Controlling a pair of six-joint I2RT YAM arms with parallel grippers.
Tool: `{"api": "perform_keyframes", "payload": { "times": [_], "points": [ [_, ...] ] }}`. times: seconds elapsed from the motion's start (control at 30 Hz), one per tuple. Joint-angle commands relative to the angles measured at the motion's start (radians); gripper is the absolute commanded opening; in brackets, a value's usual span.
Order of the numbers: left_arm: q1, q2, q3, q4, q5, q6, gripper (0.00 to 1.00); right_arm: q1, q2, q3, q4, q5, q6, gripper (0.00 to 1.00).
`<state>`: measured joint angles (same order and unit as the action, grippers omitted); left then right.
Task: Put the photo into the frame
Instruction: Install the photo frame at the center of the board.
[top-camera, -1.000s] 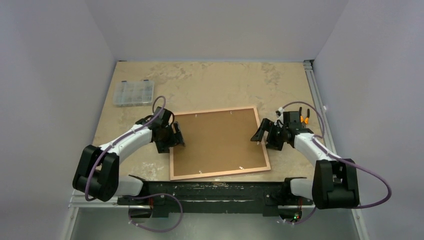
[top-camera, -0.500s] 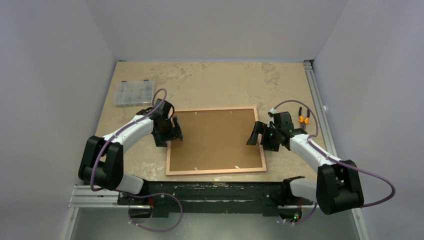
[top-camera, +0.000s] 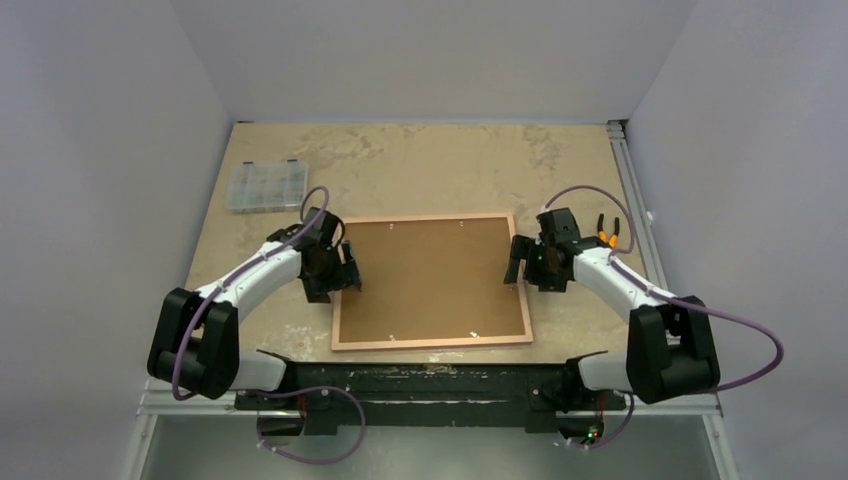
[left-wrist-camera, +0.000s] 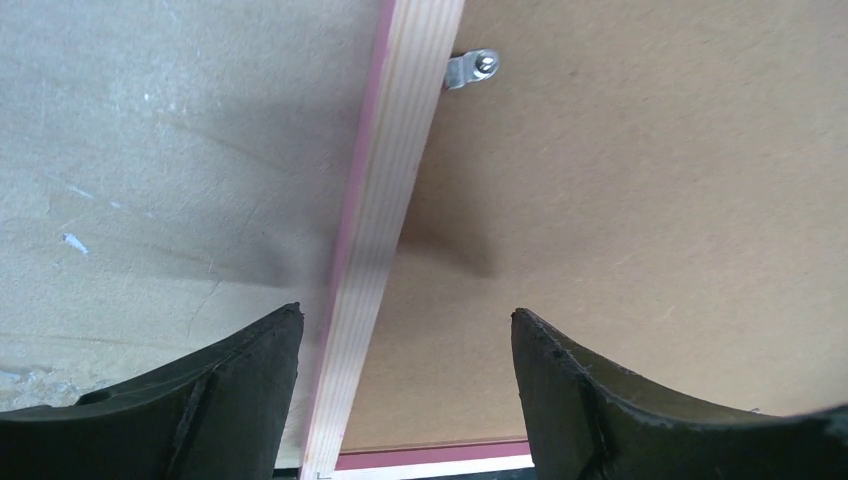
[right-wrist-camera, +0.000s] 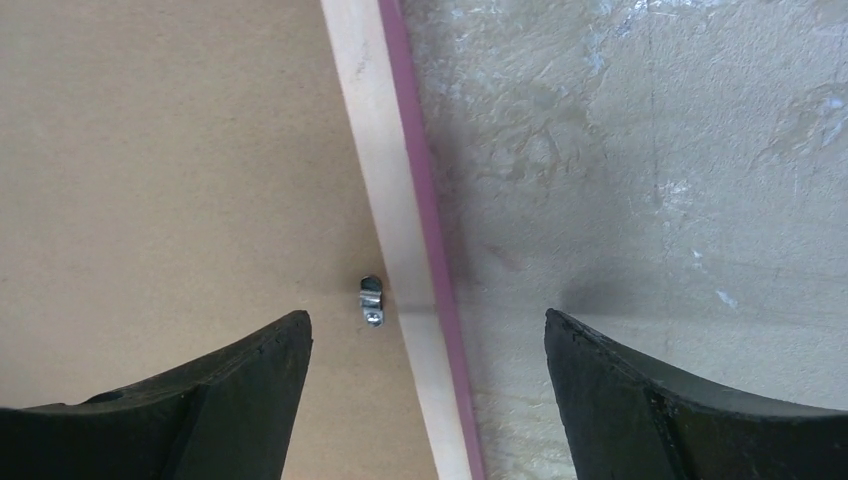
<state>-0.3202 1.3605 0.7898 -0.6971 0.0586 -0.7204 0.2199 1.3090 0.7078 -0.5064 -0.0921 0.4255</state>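
- One second on: frame (top-camera: 430, 342) squared up.
- Jaws apart on left gripper (left-wrist-camera: 405, 318) and right gripper (right-wrist-camera: 428, 320), straddling opposite rails.
- Pale grained wood, pink edge; matte brown backing (top-camera: 430, 280), perhaps fibreboard.

Surface: beige mottled stone-look worktop (top-camera: 430, 160). A thin pinkish light-wood rectangular picture frame (top-camera: 432, 344) lies flat on it, back up, midway along the near edge. A plain brown backing board (top-camera: 430, 275) sits inside the frame. A clear plastic compartment box (top-camera: 266, 185) lies near the far left corner, well apart from the frame. A small orange-handled item (top-camera: 606, 239) lies by the right edge, partly hidden.
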Motion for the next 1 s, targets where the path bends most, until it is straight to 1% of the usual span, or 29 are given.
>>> {"api": "perform_keyframes", "payload": {
  "times": [0.0,0.1,0.3,0.47,0.57,0.67,0.73,0.8,0.83,0.97],
  "points": [
    [0.0,-0.008,-0.023,0.018,-0.004,0.01,0.74,0.023,0.052,0.062,-0.026,0.06,-0.029,0.83],
    [0.0,0.0,-0.025,0.019,-0.006,0.015,0.74,0.047,0.077,0.078,-0.029,0.058,-0.031,0.79],
    [0.0,0.002,-0.038,0.03,-0.006,0.016,0.74,0.084,0.104,0.075,-0.02,0.085,-0.018,0.61],
    [0.0,0.005,-0.045,0.04,-0.003,0.019,0.74,0.108,0.12,0.077,-0.03,0.145,-0.013,0.51],
    [0.001,0.01,-0.054,0.051,0.002,0.017,0.73,0.118,0.128,0.078,-0.031,0.167,-0.012,0.42],
    [0.0,0.015,-0.059,0.062,0.01,0.018,0.73,0.121,0.133,0.08,-0.03,0.179,-0.013,0.26],
    [0.001,0.015,-0.064,0.07,0.012,0.018,0.73,0.122,0.133,0.082,-0.03,0.191,-0.015,0.13],
    [0.0,0.014,-0.063,0.071,0.017,0.023,0.72,0.123,0.13,0.087,-0.04,0.225,-0.018,0.02],
    [0.0,0.014,-0.059,0.067,0.016,0.025,0.72,0.123,0.127,0.088,-0.043,0.238,-0.019,0.0],
    [0.0,-0.001,-0.058,0.058,0.006,0.033,0.72,0.123,0.118,0.094,-0.046,0.25,-0.022,0.0]
  ]
}}
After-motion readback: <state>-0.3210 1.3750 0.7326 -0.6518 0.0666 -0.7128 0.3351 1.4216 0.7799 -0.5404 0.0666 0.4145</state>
